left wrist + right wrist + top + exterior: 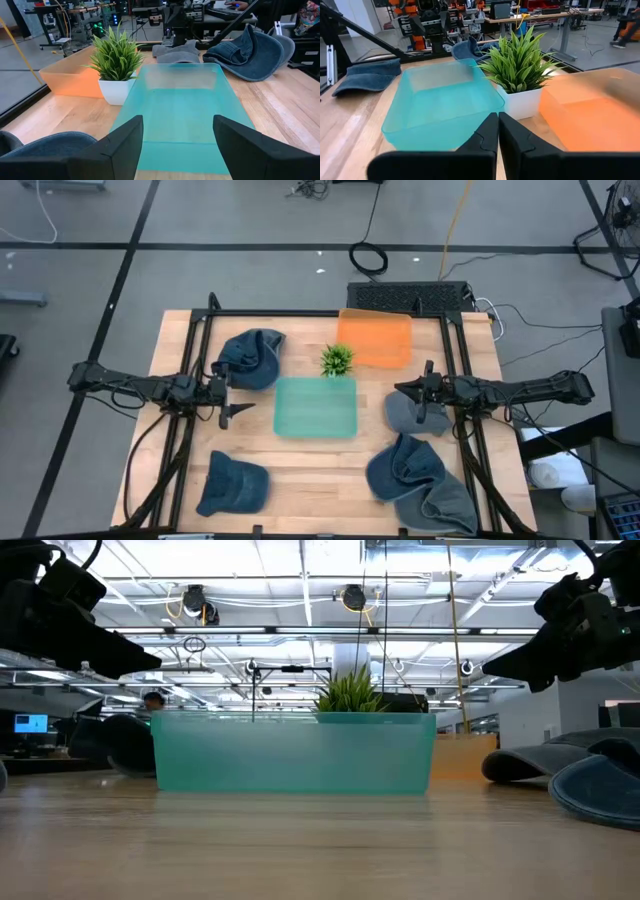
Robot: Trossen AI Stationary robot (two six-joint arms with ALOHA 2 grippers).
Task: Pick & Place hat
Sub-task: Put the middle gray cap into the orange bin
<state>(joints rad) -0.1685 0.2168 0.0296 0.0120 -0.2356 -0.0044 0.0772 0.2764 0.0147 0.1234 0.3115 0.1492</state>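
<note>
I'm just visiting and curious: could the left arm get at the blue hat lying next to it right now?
Probably yes: the left gripper is open, hovering beside the blue hat, with nothing between them.

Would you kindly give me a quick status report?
Left tool open, empty, beside teal bin. Right tool shut, empty, above grey hat. Bin empty; nothing blocking.

Five hats lie around me: blue caps (250, 358) and (232, 484) left, grey cap (405, 414) and denim hats (418, 480) right.
</note>
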